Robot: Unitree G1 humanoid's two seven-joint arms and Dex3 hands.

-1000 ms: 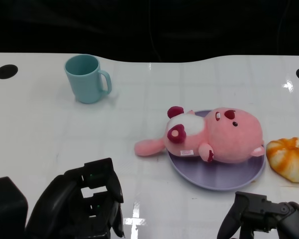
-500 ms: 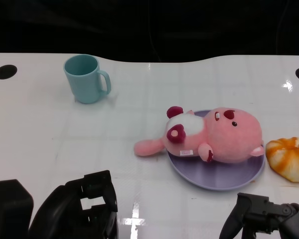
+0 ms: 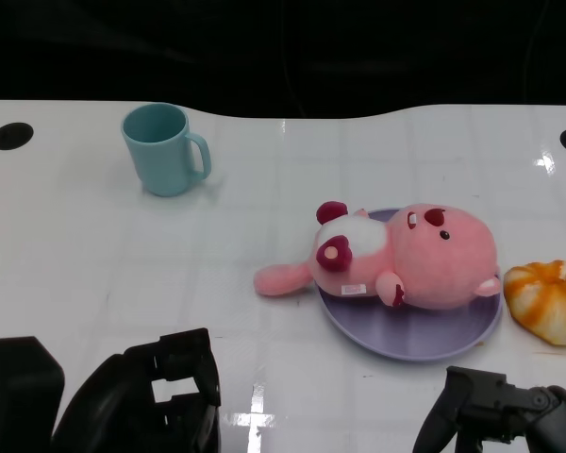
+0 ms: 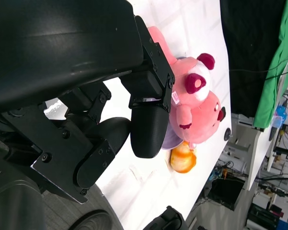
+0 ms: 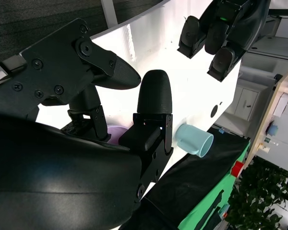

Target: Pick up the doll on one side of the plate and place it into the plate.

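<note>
White tabletop (image 3: 94, 264) with a faint grid fills the head view, backed by a dark curtain at the far edge. Nearest the camera, the left hand (image 3: 156, 392) sits low at the near edge, fingers closed and holding nothing; the right hand (image 3: 495, 411) sits at the near right, fingers likewise closed and empty. Beyond them, the doll (image 3: 406, 255), a pink plush, lies on its side across the plate (image 3: 406, 342), a lilac dish. Head and body rest on the plate; one pink limb overhangs the rim on the left hand's side and touches the table. The long axis runs roughly across the table, head toward the right hand's side, overhanging limb toward the left. An orange-and-white bun (image 3: 547, 300) lies just beside the plate's right edge. Farthest, a teal mug (image 3: 163, 149) stands upright, well apart. Risk assessment: the placement appears largely complete, but the overhanging limb could count as incomplete seating. A corrective nudge could slide the light plate into the bun, or roll the doll off.
</note>
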